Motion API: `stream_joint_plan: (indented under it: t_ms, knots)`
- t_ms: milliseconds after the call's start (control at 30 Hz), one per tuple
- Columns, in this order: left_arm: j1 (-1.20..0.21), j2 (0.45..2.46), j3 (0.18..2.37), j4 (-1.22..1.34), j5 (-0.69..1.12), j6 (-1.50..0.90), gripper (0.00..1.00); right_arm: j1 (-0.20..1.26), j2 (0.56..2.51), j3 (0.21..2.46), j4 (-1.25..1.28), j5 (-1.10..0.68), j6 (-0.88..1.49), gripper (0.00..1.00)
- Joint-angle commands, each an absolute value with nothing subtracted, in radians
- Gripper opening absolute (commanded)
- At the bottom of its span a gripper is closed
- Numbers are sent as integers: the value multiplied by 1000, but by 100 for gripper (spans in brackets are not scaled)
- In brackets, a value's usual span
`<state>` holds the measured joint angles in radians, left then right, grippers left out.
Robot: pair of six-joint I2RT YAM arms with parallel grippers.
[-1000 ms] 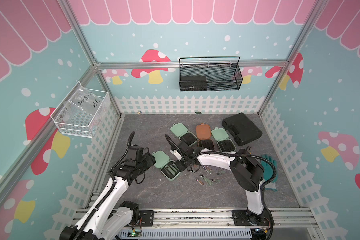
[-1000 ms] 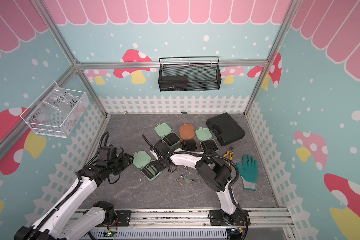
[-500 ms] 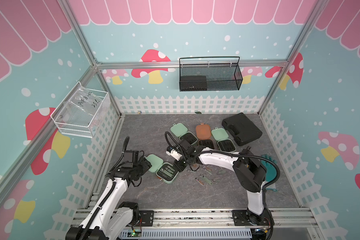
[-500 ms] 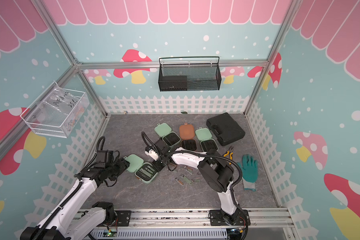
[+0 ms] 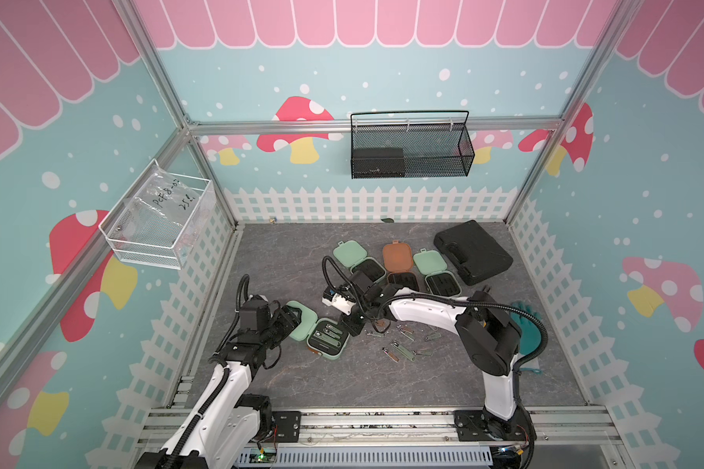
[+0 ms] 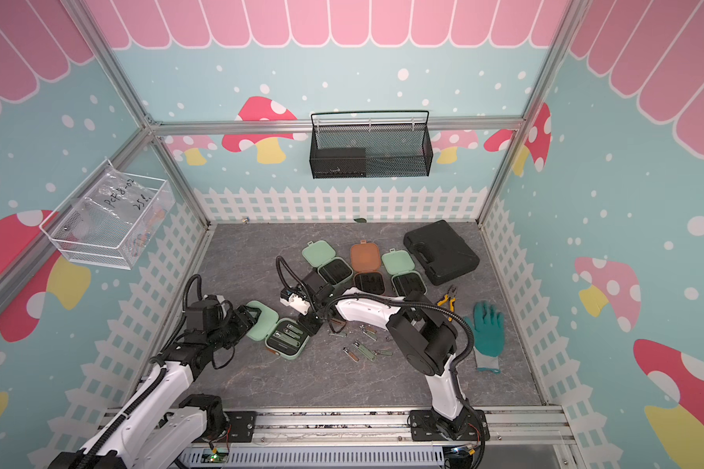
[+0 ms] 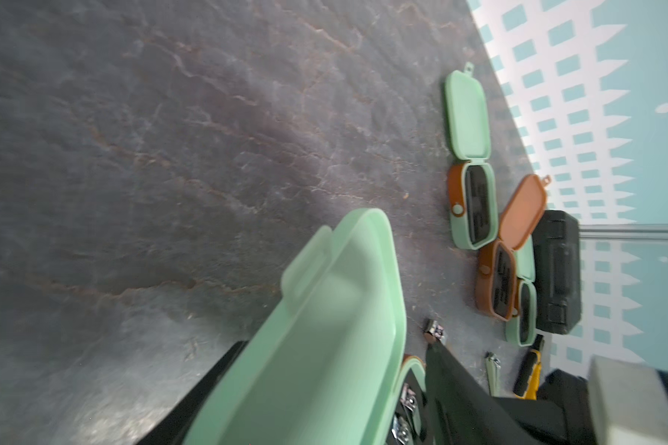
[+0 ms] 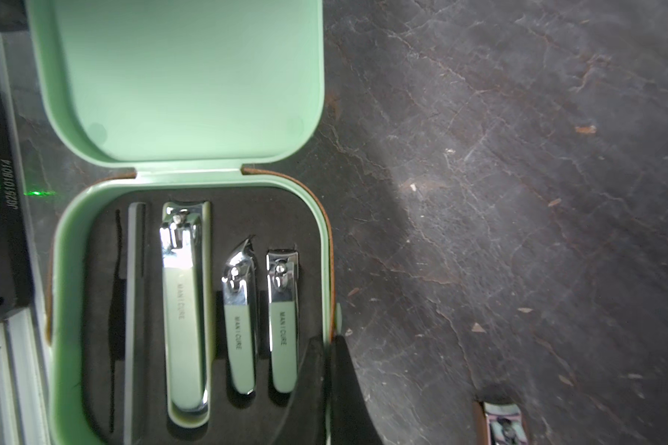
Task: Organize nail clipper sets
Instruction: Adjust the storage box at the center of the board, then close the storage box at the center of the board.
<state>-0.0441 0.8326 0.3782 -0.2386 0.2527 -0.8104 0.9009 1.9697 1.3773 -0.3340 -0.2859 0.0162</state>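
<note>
The near mint green case (image 5: 328, 339) (image 6: 285, 341) lies open, with three metal clippers (image 8: 182, 308) in its black insert. My right gripper (image 5: 352, 325) (image 8: 326, 343) is shut on its side rim (image 8: 330, 269). Its lid (image 5: 306, 321) (image 7: 324, 308) stands tilted between the fingers of my open left gripper (image 5: 295, 316) (image 7: 324, 366), with a gap on the hinge side. Further back, two mint cases (image 5: 350, 253) (image 5: 429, 262) and a brown case (image 5: 397, 258) lie open. Several loose clippers (image 5: 399, 351) are scattered on the floor.
A large black tool case (image 5: 472, 251) lies at the back right. Yellow-handled pliers (image 6: 448, 296) and a teal glove (image 6: 486, 329) sit behind my right arm. A black mesh basket (image 5: 409, 150) hangs on the back wall, a clear bin (image 5: 159, 219) on the left wall.
The near case slid a little left and toward the front, my right gripper staying shut on its rim. My left gripper drew back, then came in again around the lid.
</note>
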Motion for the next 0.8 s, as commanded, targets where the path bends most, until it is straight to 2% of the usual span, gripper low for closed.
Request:
stream_joint_plan:
  t_ms: [0, 300, 533, 600, 767]
  knots:
    - [-38, 811, 339, -52, 332, -805, 72, 900, 1995, 1430, -339, -237, -95, 0]
    - [-38, 797, 252, 158, 460, -826, 69, 900, 2114, 1562, -341, -162, -184, 0]
    - [-39, 782, 241, 175, 487, -815, 68, 898, 2208, 1635, -343, -123, -202, 0]
    - [-40, 785, 238, 188, 497, -813, 68, 898, 2215, 1644, -342, -123, -190, 6]
    - [-46, 806, 239, 221, 534, -817, 68, 898, 2180, 1625, -346, -112, -104, 34]
